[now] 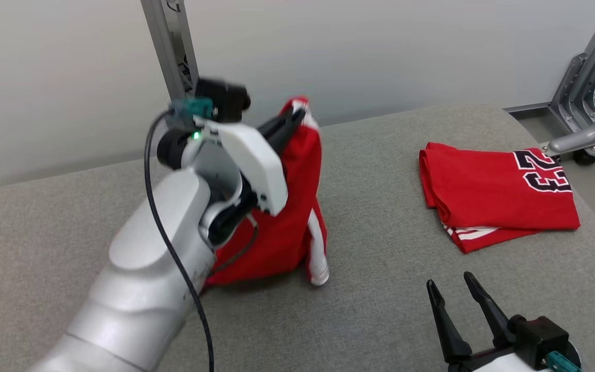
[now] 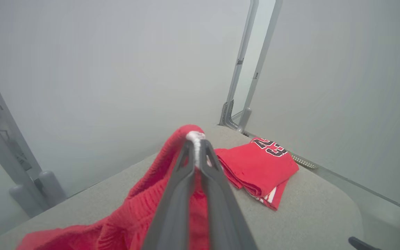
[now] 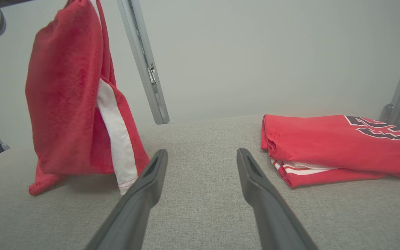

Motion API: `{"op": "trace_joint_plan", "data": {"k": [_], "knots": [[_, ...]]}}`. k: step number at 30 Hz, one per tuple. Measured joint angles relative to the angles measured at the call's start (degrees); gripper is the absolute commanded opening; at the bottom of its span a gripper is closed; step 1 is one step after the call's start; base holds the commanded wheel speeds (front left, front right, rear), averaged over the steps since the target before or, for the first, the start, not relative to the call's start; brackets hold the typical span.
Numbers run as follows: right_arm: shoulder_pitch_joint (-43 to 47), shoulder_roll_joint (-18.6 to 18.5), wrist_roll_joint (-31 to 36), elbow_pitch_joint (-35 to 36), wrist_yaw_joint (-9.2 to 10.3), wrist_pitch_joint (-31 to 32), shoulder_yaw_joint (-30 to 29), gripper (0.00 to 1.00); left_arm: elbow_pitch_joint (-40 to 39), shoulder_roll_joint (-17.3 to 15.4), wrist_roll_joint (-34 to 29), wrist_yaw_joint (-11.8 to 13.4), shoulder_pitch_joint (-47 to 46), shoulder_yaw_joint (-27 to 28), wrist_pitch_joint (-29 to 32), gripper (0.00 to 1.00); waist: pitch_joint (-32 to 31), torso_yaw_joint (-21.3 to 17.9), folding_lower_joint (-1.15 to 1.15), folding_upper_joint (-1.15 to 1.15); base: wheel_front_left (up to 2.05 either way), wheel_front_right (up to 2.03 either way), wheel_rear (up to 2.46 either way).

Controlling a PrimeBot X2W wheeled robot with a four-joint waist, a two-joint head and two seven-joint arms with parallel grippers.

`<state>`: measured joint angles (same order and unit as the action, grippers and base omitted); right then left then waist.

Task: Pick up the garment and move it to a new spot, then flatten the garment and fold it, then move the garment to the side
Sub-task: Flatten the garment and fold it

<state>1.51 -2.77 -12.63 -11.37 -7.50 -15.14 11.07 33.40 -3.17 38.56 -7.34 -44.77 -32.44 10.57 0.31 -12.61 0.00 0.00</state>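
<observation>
A red garment (image 1: 282, 232) with a white strip hangs upright from its top edge, its lower end resting on the grey padded table (image 1: 370, 289). My left gripper (image 1: 300, 111) is shut on that top edge, and the left wrist view shows white trim pinched between the fingertips (image 2: 194, 142) with red cloth (image 2: 141, 208) draping below. In the right wrist view the hanging garment (image 3: 64, 86) is at the left. My right gripper (image 1: 450, 281) stands open above the table near the front right, its fingers (image 3: 155, 173) apart with nothing between them.
A second red shirt (image 1: 494, 191), folded with black "23" lettering, lies at the table's right side (image 3: 325, 142) (image 2: 259, 163). A metal post (image 1: 168, 46) rises behind the left arm. Metal frame legs (image 1: 586, 77) stand at the back right.
</observation>
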Motion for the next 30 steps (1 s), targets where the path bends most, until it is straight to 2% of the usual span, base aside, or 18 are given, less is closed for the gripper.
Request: {"op": "trace_joint_plan", "data": {"k": [6, 10, 12, 16, 20, 22, 26, 30], "knots": [[0.9, 0.0, 0.0, 0.0, 0.00, 0.0, -0.2, 1.00, -3.1, 0.2, 4.0, 0.9, -6.3, 1.2, 2.9, 0.00, -1.5, -0.5, 0.00, 0.00, 0.00, 0.00, 0.00], [1.7, 0.0, 0.0, 0.0, 0.00, 0.0, -0.9, 1.00, -5.3, 0.3, 7.2, 2.6, -7.7, 0.8, 5.4, 0.00, -2.4, -0.3, 0.00, 0.00, 0.00, 0.00, 0.00], [1.7, 0.0, 0.0, 0.1, 0.00, 0.0, -0.9, 1.00, -6.7, 0.3, 9.3, 3.4, -7.2, 0.1, 7.1, 0.00, -2.7, -0.1, 0.00, 0.00, 0.00, 0.00, 0.00], [1.8, 0.0, -0.5, 0.6, 0.00, 0.0, -1.2, 1.00, -10.7, -0.1, 12.4, 3.1, -0.3, -1.8, 10.3, 0.00, -3.1, 0.3, 0.00, 0.00, 0.00, 0.00, 0.00], [2.9, 0.0, -0.5, 1.1, 0.00, 0.0, -1.9, 1.00, -16.1, -4.8, 14.0, 3.0, 10.8, -3.4, 12.2, 0.00, -3.1, 1.3, 0.00, 0.00, 0.00, 0.00, 0.00], [3.3, 0.0, -0.5, 1.3, 0.00, 0.0, -2.6, 1.00, -18.8, -7.5, 14.8, 3.8, 16.3, -3.4, 12.3, 0.00, -2.9, 1.9, 0.00, 0.00, 0.00, 0.00, 0.00], [3.8, 0.0, -0.5, 1.5, 0.00, 0.0, -3.3, 1.00, -24.1, -14.0, 13.3, 4.0, 24.6, -3.1, 9.8, 0.00, -2.4, 3.5, 0.00, 0.00, 0.00, 0.00, 0.00], [3.7, 0.0, -0.6, 1.5, 0.00, 0.0, -3.2, 1.00, -26.5, -19.9, 10.7, 2.3, 29.0, -3.0, 6.3, 0.00, -1.7, 5.5, 0.00, 0.00, 0.00, 0.00, 0.00]]}}
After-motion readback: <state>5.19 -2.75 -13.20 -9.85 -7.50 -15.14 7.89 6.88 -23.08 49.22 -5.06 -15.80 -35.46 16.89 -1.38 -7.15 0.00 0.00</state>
